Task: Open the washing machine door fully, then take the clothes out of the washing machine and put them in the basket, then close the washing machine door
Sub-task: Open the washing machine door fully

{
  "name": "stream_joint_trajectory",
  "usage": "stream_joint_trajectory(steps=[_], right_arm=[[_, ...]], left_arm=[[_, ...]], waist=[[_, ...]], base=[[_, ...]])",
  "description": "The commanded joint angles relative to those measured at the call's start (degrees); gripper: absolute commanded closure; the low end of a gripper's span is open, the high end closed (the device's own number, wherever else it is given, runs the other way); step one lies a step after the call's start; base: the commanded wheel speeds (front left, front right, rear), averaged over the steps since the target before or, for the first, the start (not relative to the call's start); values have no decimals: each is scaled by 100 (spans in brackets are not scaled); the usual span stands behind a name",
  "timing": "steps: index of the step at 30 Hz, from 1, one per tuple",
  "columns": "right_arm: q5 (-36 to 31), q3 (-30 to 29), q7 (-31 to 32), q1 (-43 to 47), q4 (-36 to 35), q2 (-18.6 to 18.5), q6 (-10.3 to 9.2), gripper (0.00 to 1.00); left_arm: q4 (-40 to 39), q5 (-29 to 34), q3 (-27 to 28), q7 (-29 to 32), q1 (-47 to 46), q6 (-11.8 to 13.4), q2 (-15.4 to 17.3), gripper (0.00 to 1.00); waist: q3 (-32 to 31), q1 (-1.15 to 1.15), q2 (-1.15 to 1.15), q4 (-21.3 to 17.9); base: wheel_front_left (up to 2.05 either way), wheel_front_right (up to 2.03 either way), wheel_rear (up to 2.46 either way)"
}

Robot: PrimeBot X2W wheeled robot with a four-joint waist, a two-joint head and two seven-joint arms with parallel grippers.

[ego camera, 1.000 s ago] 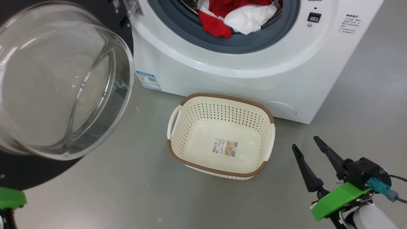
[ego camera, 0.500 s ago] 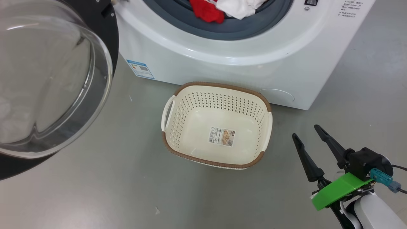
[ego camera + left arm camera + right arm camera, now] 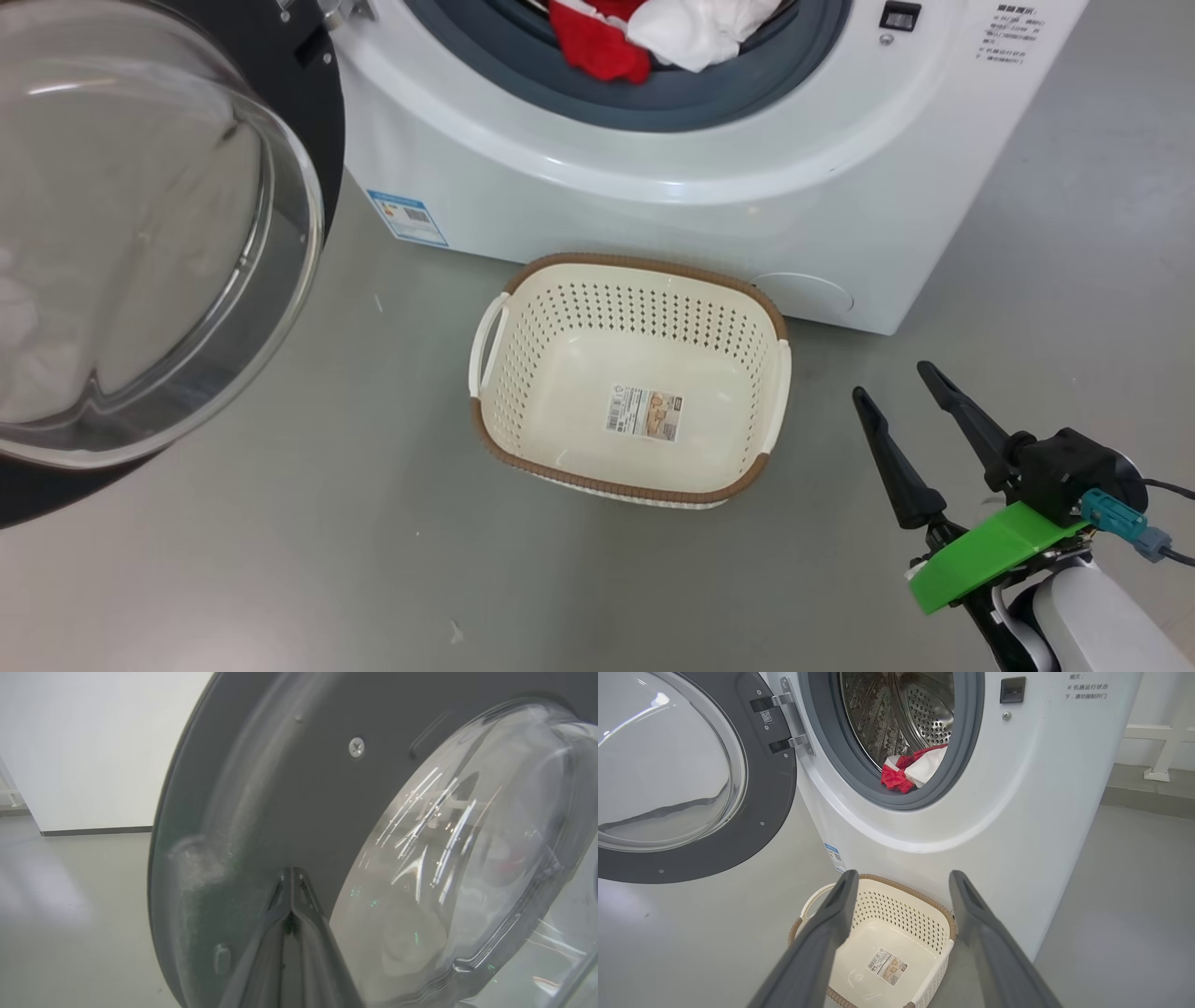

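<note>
A slip is judged the main risk: the left gripper point(image 3: 290, 882) is clenched on nothing, its fingers pressed together and pointed at the glossy black inner rim of the washing machine door point(image 3: 140, 233), just beside the bulging glass. Whether the tips are touching the rim cannot be told. If the door is pushed further from so small a contact, the tips could be skidded off the smooth rim onto the glass, and the door could be left short of fully open or be swung back toward the opening. The door is seen turned out to the left on its hinge point(image 3: 789, 718), with the drum point(image 3: 901, 709) exposed. The clothes point(image 3: 597, 42) are found at the mouth of the washing machine point(image 3: 653, 187), red and white fabric draped over the grey gasket point(image 3: 653, 103). If they are pinched loosely there, a piece could be dropped on the floor point(image 3: 327, 523) rather than into the basket point(image 3: 635, 317), which is set just in front of the machine, below the opening, with nothing in it but a sticker. The right gripper point(image 3: 890, 381) is held near and to the right of the basket, released, fingers spread wide and aimed far and slightly left, holding nothing.
</note>
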Motion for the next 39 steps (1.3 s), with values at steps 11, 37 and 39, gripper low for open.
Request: stream_joint_trajectory(steps=[11, 37, 39], right_arm=[[24, 101, -52, 119, -93, 63, 36, 0], [43, -195, -52, 560, -95, 367, 36, 0], [39, -236, -52, 592, -108, 390, 36, 0]], left_arm=[[-489, -184, -88, -29, 666, -36, -120, 99], [-2592, -574, -1778, -29, 2631, -38, -950, 0], [-2645, -630, -2004, -29, 2727, -38, -958, 0]], waist=[[-390, 0, 0, -27], [-1055, 0, 0, -731], [-1085, 0, 0, -861]], base=[[0, 0, 0], [0, 0, 0], [0, 0, 0]])
